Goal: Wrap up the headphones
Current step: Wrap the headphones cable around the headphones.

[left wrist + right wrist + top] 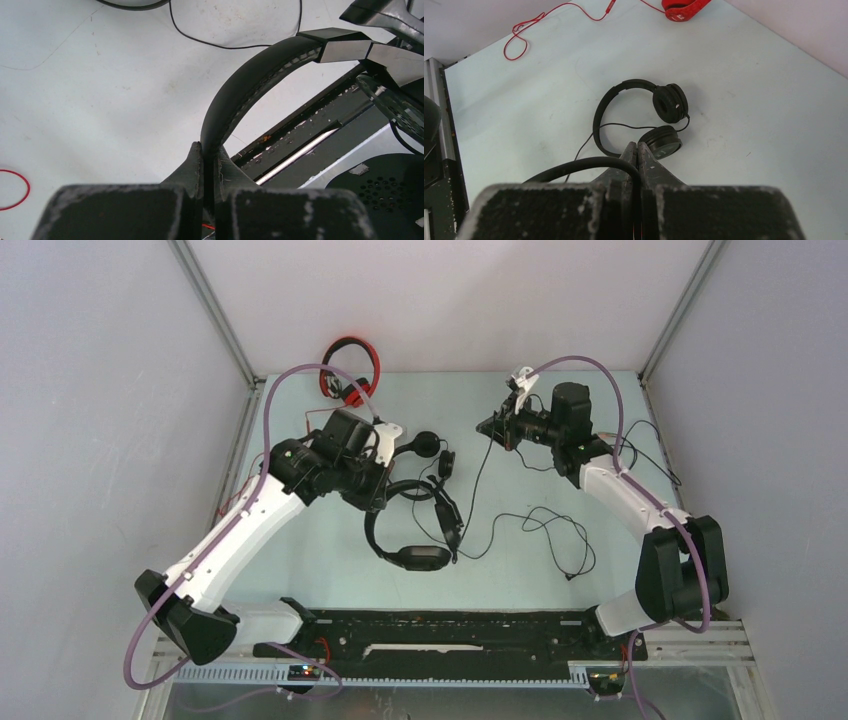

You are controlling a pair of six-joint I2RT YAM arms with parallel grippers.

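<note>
My left gripper is shut on the headband of a black headset, held just above the table's middle; its jaws pinch the band. My right gripper is shut on a black cable, which hangs from it down toward that headset and ends in loose loops. A second, smaller black headset lies between the grippers and shows in the right wrist view. The red headset lies at the back left corner, with its red cable loose on the table.
The table has walls with metal posts at the back corners. A black rail runs along the near edge between the arm bases. More thin black cable lies beside the right arm.
</note>
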